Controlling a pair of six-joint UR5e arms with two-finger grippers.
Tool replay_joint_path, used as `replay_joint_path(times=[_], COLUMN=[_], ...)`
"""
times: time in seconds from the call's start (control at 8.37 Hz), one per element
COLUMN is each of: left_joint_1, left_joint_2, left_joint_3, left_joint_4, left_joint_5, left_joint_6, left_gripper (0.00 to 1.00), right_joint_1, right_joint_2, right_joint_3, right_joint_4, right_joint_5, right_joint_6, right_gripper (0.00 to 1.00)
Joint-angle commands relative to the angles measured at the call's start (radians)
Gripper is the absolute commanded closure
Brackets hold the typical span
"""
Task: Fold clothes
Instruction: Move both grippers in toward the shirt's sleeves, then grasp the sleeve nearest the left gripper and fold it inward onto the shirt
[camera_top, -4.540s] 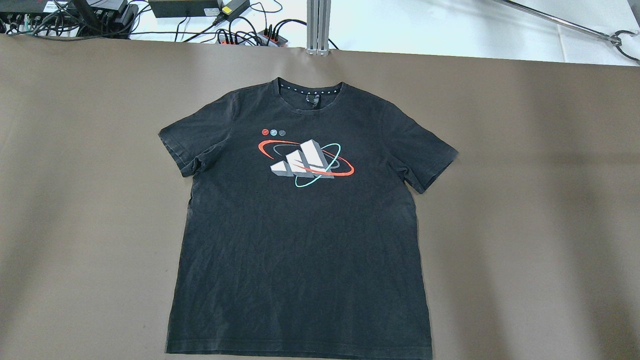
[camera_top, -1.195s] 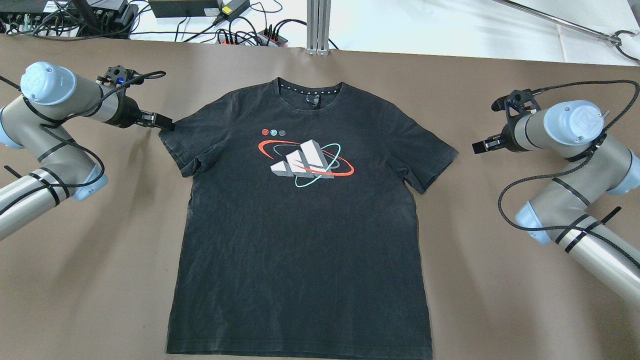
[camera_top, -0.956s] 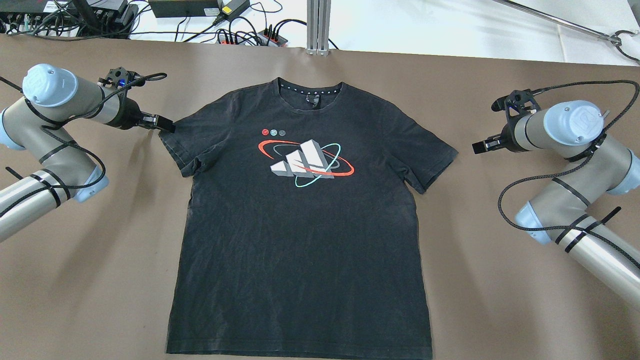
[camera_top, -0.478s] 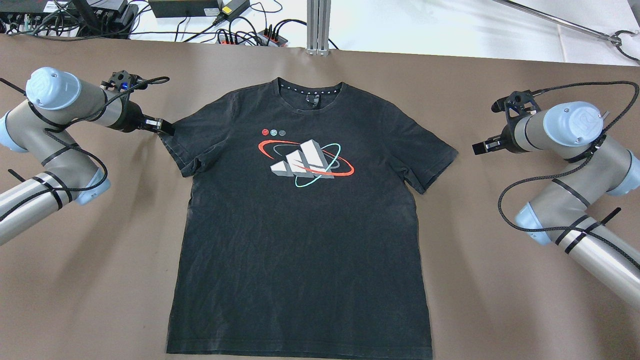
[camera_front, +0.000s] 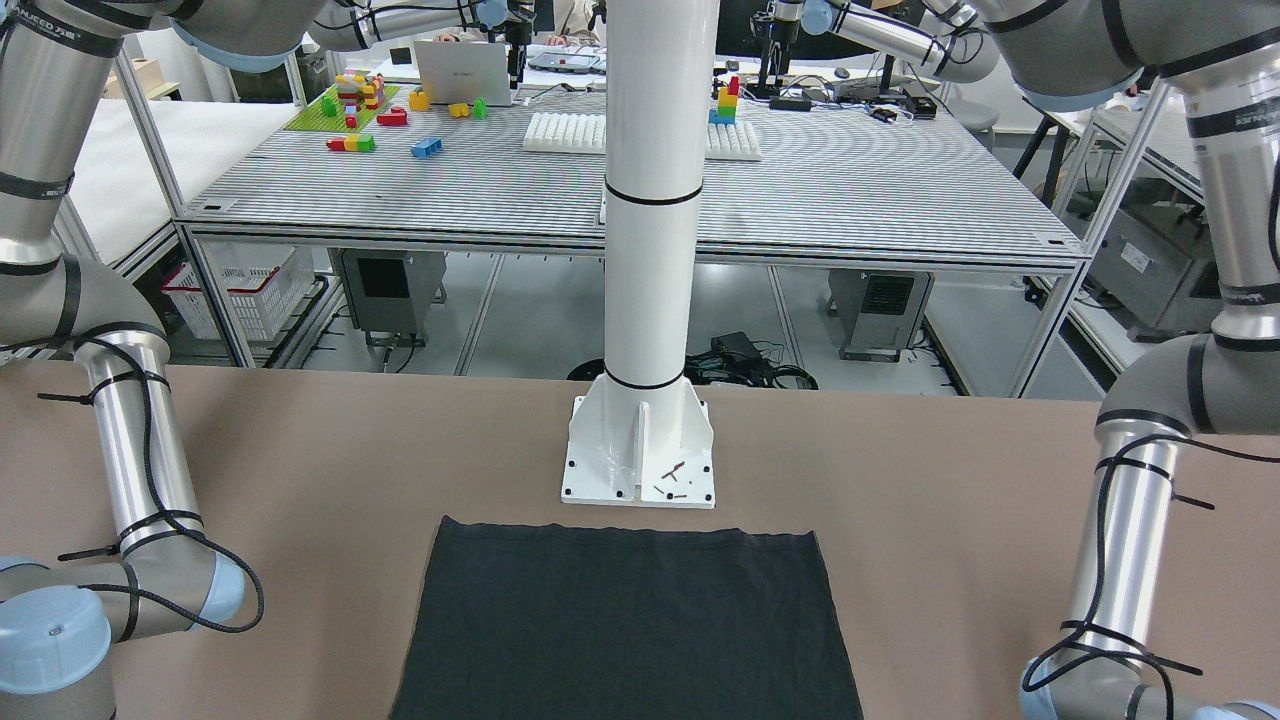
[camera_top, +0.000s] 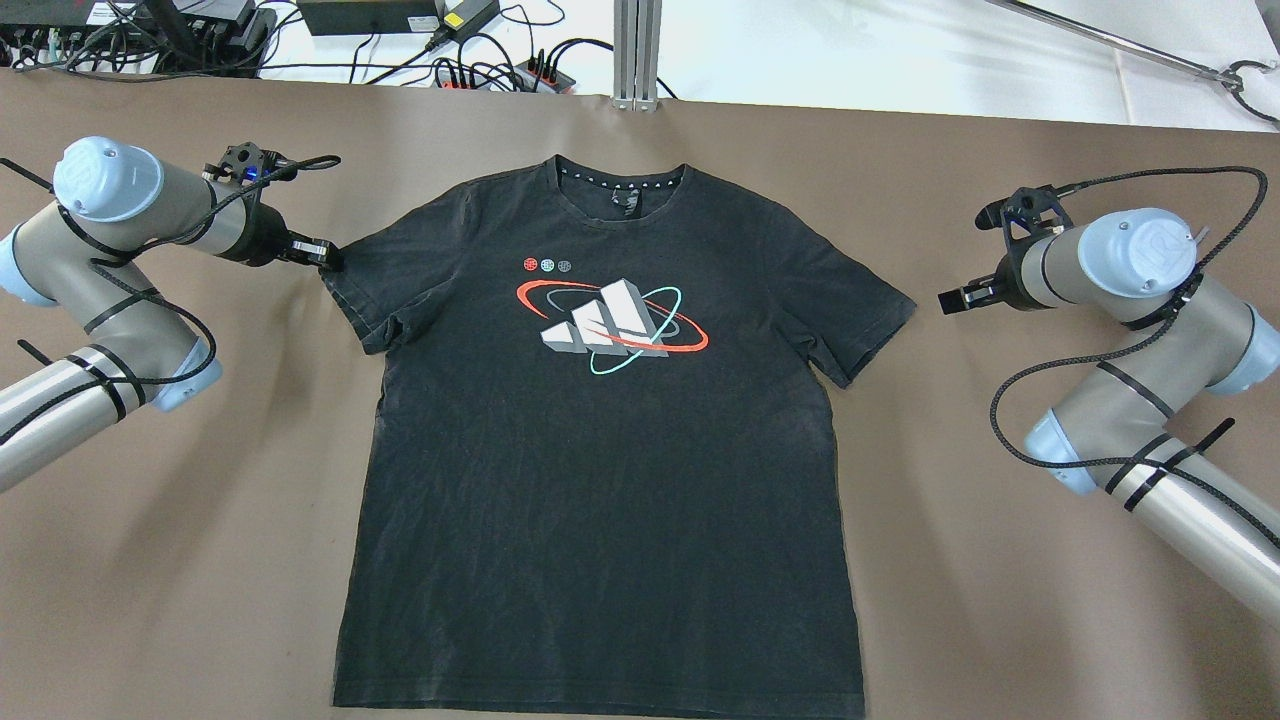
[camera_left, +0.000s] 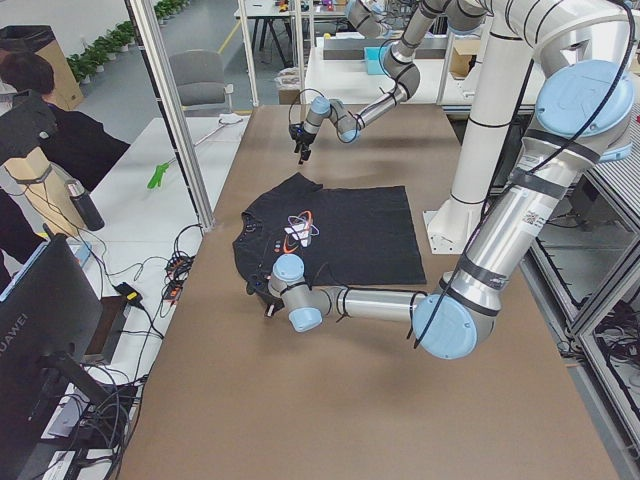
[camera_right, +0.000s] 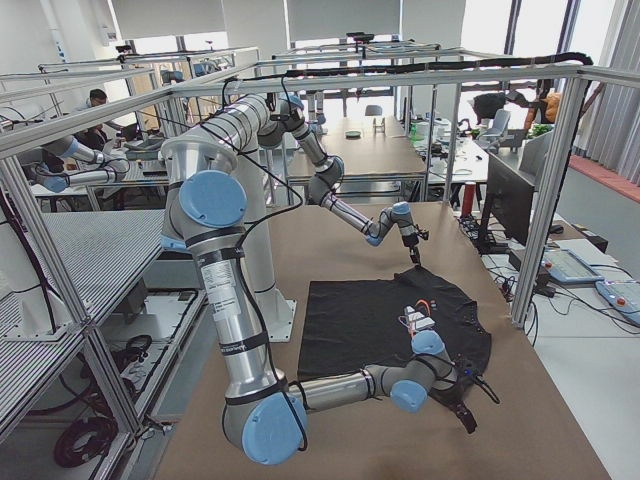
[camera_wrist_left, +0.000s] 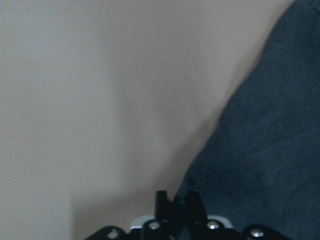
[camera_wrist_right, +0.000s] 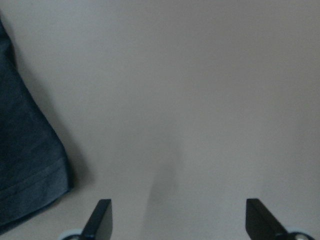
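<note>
- Left gripper (camera_top: 332, 259) pinched narrow on the sleeve-hem corner of the black short-sleeved soft-fabric T-shirt (camera_top: 600, 480).
- Right gripper (camera_top: 948, 300) spread wide, holding nothing, just beside the shirt's other sleeve, not touching.
- Shirt lies flat, print up, on brown matte tabletop (camera_top: 1000, 600).

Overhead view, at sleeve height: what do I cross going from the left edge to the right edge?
The left gripper, at the sleeve's edge → black T-shirt → right gripper, clear of the other sleeve.
</note>
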Motion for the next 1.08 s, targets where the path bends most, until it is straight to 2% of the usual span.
replay_joint_path(times=[0.0, 0.24, 0.48, 0.84, 0.96], left_joint_1=[-0.006, -0.009, -0.014, -0.009, -0.009], left_joint_2=[0.003, 0.002, -0.001, -0.090, -0.131], left_joint_3=[-0.003, -0.011, -0.087, -0.091, -0.092], left_joint_4=[0.000, -0.003, 0.000, 0.020, 0.065], left_joint_5=[0.000, 0.000, 0.002, 0.002, 0.002], left_joint_6=[0.000, -0.003, -0.108, -0.220, -0.239], left_gripper=[1.00, 1.00, 1.00, 1.00, 1.00], right_joint_1=[-0.001, -0.001, -0.001, -0.001, -0.001], right_joint_2=[0.000, 0.001, 0.001, 0.001, 0.001], right_joint_3=[0.000, 0.000, 0.000, 0.000, 0.000], right_joint_4=[0.000, 0.000, 0.001, 0.001, 0.001], right_joint_5=[0.000, -0.002, -0.002, -0.002, -0.002], right_joint_6=[0.000, 0.000, 0.002, 0.002, 0.002], right_gripper=[0.06, 0.06, 0.06, 0.06, 0.06])
